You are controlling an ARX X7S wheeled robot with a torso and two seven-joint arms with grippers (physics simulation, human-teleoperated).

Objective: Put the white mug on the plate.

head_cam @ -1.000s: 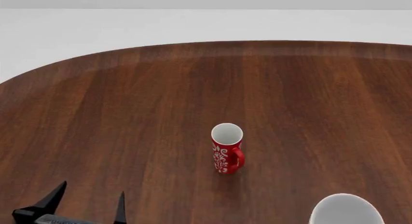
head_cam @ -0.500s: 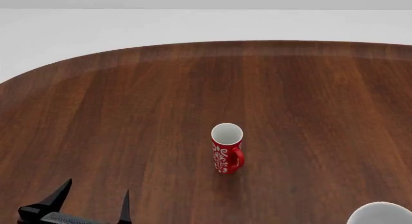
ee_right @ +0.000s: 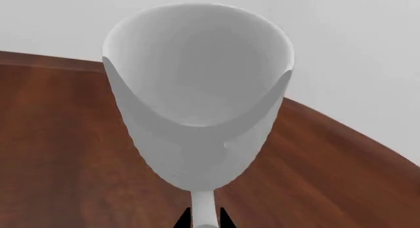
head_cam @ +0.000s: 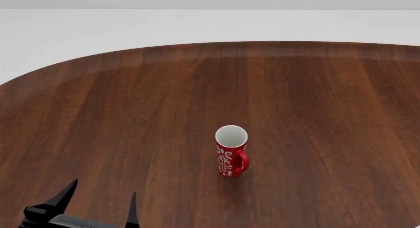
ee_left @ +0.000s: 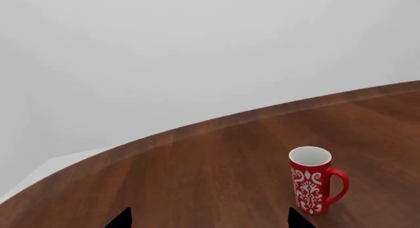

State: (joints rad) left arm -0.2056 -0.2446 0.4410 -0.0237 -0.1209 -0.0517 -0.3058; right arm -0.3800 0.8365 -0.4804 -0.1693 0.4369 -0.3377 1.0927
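We are looking down from the head view at a dark wooden table (head_cam: 131, 115) with a rounded far edge. A slim red mug (head_cam: 231, 156) with a white swirl pattern is standing upright near the middle of it, open mouth up, handle turned toward the right of that view.

The left gripper (head_cam: 98, 203) is showing at the bottom left corner of the head view. Its two black fingers are standing spread wide apart with only bare wood between them; it is gripping nothing. We are seeing the same in the left wrist view: two black fingertips (ee_left: 119, 219) at the picture's lower edge, well apart, the red mug (ee_left: 314, 181) upright beyond them and not between them.

The white mug (ee_right: 196, 95) is filling the right wrist view, very close to the camera, its open mouth facing the lens and its empty inside showing. Its handle (ee_right: 204, 208) is running down between two black fingertips of the right gripper (ee_right: 204, 219), which are sitting tight on either side of it, so we are reading that claw as nearly closed and holding the mug by the handle. Wood is showing behind the mug.

We are finding only a sliver of the white mug at the bottom right corner of the head view, and not the right gripper.
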